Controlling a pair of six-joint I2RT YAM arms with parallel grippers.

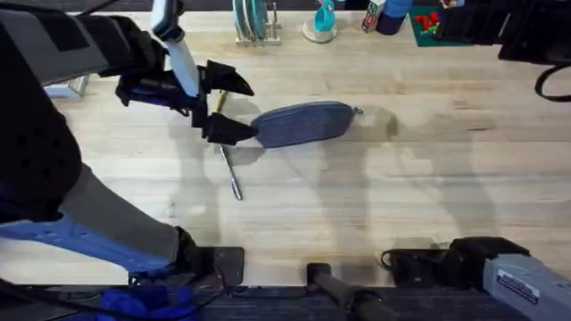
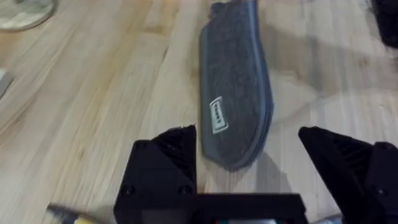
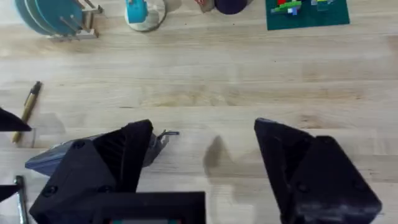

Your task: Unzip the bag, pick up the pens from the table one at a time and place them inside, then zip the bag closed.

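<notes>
Hovering at the rounded end of the small oblong blue-grey fabric pouch, the left gripper has its two black fingers spread wide, one to each side of that end, and nothing is clamped between them. The left wrist view shows the same: the pouch lies lengthwise ahead of the gripper, its near end sitting in the gap, apart from both fingers, with a small white label on the fabric.

One pouch is on the light wooden plank table, its zipper pull at the end far from the left gripper. Two pens can be counted. The yellow pen with black ends lies just under the left gripper. The slim silver-grey metal pen lies just beside that gripper, on the side toward the arm bases.

The right gripper is also wide open and empty, well away from the pouch.
</notes>
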